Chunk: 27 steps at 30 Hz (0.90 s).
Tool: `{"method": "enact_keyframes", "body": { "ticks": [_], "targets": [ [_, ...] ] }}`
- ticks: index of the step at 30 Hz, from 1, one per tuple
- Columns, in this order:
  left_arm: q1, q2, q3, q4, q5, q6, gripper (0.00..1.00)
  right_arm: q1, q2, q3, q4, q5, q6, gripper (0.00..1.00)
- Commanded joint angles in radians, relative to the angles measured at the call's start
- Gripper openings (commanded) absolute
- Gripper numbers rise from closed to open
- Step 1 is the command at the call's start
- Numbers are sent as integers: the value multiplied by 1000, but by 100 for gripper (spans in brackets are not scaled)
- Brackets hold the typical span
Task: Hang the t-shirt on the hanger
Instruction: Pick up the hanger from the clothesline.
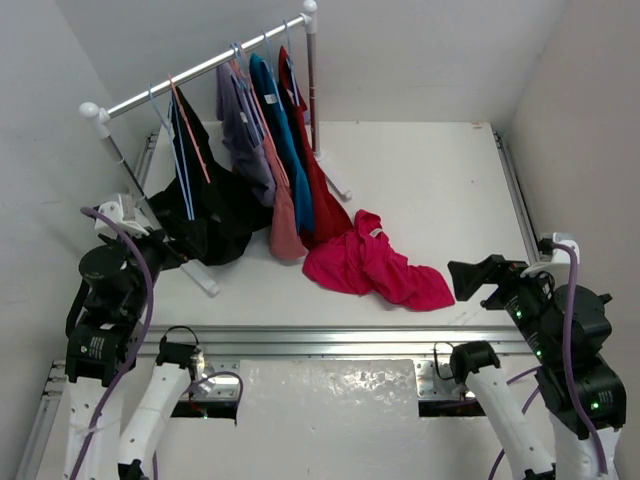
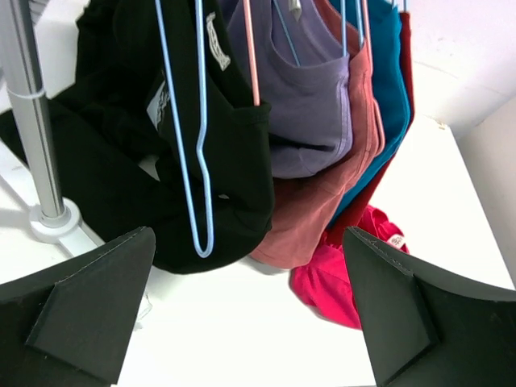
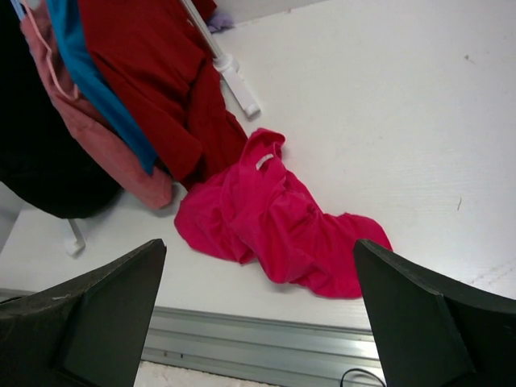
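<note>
From above, the left gripper (image 1: 165, 245) points up at the clothes rail (image 1: 200, 70), its tip dark against a black shirt (image 1: 215, 215), so its spread is hard to read here. The hanger (image 1: 183, 170) hangs on the rail just ahead of it, in front of that shirt. The right gripper (image 1: 478, 280) sits high over the table (image 1: 430, 180) with jaws wide. The t-shirt (image 1: 375, 262) lies crumpled just beyond its tip, toward the other arm.

At the left wrist, the left gripper (image 2: 248, 230) stands wide and holds nothing. The hanger (image 2: 201, 121) hangs bare straight ahead, nearer the left finger (image 2: 89, 314), against the black shirt (image 2: 234, 185). Toward the right finger hang a purple shirt (image 2: 310, 105), a salmon shirt (image 2: 314, 210), a teal shirt (image 2: 387, 97) and a red one behind them. A piece of the t-shirt (image 2: 339, 282) lies on the table below them. The rail's post (image 2: 32, 121) stands beyond the left finger.

At the right wrist, the right gripper (image 3: 258, 242) is wide and empty. The t-shirt (image 3: 274, 226) lies straight ahead between the fingers (image 3: 435, 322), white label (image 3: 264, 161) up, touching the red shirt (image 3: 169, 81) hanging beyond it.
</note>
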Motion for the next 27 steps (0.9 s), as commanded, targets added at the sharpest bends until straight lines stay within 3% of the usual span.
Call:
{"method": "enact_keyframes", "body": {
  "ticks": [1,11,14,17,20,24,26,27],
  "targets": [
    [6,23,-17,59,23,-25,100,4,-29,-42,52,23,-2,99],
    [6,268,88,53,-89,-68,99,7,-14,-89,84,-99,-2,99],
    [6,353,162,32,-74,-64,95,7,-11,-105,103,-110,4,99],
    [6,385,197,39,-83,-62,87,7,-16,-138,136,-145,15,99],
    [6,393,216,36,-120,-56,72,7,-11,-161,149,-168,13,99],
    [6,397,234,13,-164,-48,66,7,-9,-181,155,-172,2,99],
    [6,390,234,11,-181,-44,52,7,-13,-190,158,-173,-1,99],
    [6,390,231,11,-187,-44,52,7,-16,-194,161,-173,-2,99]
  ]
}}
